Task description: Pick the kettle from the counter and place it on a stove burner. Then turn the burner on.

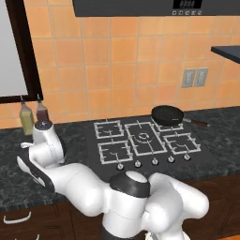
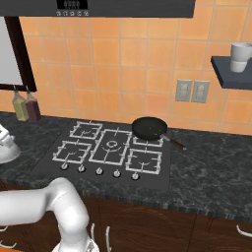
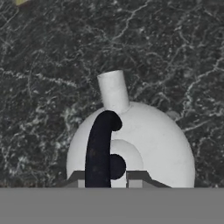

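Hand view: kettle (image 3: 144, 140) on dark marbled counter (image 3: 52, 65), upright.

Your two base views flank the arm, sharing the cooktop (image 1: 140, 140); your hand view (very close) faces the counter (image 3: 52, 65).

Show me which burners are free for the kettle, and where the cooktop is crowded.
Free: the two small left grates, front and rear, and the front right grate, all bare. The frying pan covers the rear right grate, its handle reaching right over the counter. Two bottles stand at the wall left of the cooktop.
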{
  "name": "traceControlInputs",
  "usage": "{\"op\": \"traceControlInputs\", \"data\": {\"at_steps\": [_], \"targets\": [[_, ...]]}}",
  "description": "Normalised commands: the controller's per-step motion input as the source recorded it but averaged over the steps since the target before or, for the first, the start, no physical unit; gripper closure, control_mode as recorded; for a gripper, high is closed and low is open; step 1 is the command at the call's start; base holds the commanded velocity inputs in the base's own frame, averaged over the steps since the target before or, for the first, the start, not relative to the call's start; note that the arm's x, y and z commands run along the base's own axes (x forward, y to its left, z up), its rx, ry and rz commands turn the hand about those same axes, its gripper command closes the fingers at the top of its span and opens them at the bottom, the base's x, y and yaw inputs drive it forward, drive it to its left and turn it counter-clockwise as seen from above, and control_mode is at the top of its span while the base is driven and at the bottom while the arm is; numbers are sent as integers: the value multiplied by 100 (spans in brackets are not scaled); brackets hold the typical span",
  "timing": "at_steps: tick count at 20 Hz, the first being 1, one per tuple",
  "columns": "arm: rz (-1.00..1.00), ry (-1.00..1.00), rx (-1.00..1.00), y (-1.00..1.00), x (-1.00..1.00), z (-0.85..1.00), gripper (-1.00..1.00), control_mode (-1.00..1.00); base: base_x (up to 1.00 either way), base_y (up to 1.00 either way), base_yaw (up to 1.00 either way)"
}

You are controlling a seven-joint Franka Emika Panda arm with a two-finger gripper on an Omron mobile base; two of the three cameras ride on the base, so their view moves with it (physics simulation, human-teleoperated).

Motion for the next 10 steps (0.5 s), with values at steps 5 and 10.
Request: {"op": "traceControlInputs", "data": {"at_steps": [5,10], "targets": [[0,0,0,0,-6,4,100,-100,0,0,0],[-11,0,0,-37,-39,39,100,-100,0,0,0]]}}
